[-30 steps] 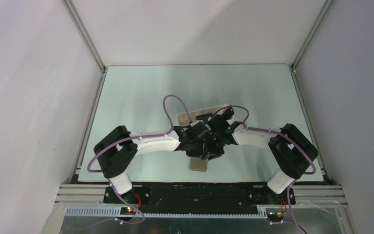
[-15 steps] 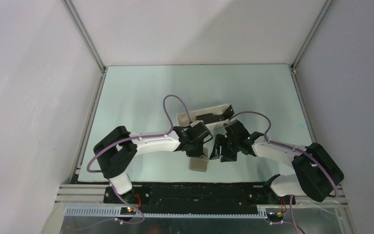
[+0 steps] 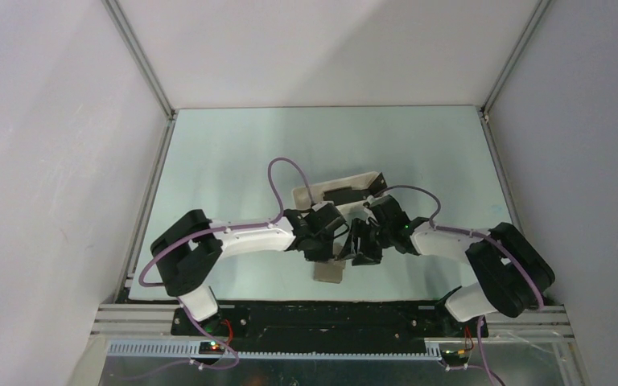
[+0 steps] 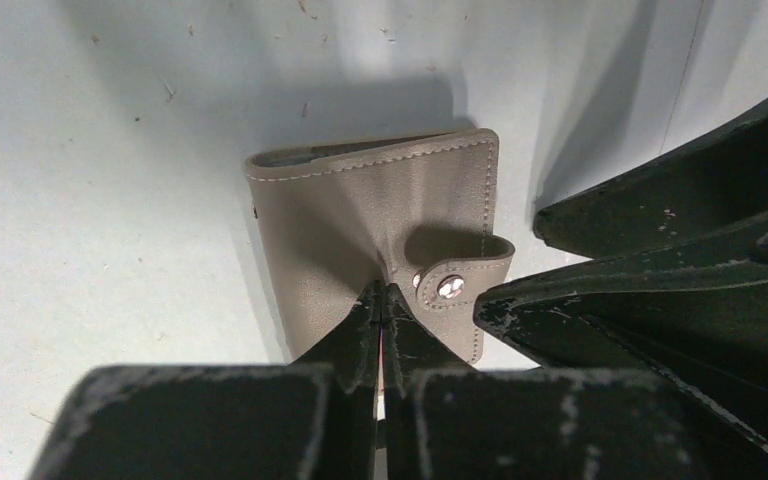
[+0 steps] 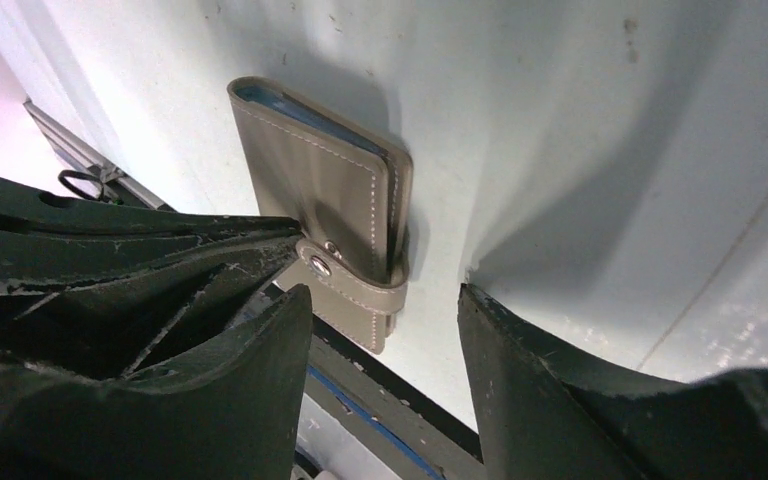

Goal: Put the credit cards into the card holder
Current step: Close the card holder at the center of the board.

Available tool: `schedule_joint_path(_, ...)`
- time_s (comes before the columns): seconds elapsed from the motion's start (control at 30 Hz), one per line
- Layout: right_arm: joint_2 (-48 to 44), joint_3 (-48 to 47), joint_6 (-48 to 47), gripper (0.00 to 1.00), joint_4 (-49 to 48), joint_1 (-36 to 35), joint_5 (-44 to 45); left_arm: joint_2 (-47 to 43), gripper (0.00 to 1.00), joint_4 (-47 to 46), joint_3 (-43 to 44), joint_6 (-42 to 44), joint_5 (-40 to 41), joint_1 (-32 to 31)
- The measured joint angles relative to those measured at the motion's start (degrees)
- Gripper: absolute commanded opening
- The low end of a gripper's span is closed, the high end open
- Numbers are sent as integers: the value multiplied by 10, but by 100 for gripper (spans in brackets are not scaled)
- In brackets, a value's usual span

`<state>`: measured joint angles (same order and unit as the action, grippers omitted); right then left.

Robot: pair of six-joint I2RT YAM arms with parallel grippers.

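Wallet (image 4: 380,210) lies unsnapped under my clenched left gripper (image 4: 382,295); my right gripper (image 5: 382,292), spread astride the tab (image 5: 355,285), could drag it aside instead of opening it.

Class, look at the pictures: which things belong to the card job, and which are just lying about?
Belong: card holder, unsnapped; credit cards, in the white tray; left gripper, shut, tips on the holder; right gripper, open beside it.
Lying about: white tray; purple cables.
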<state>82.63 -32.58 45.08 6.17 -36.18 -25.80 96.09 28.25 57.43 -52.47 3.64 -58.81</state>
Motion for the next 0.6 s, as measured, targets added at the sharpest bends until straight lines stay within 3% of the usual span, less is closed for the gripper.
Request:
schedule_joint_path(0.37, 49, -8, 6, 43, -47, -9, -28, 0, 0, 2, 0, 0, -3, 0)
schedule_joint_path(0.6, 72, -21, 8, 40, -56, -19, -35, -16, 5, 6, -4, 0, -4, 5)
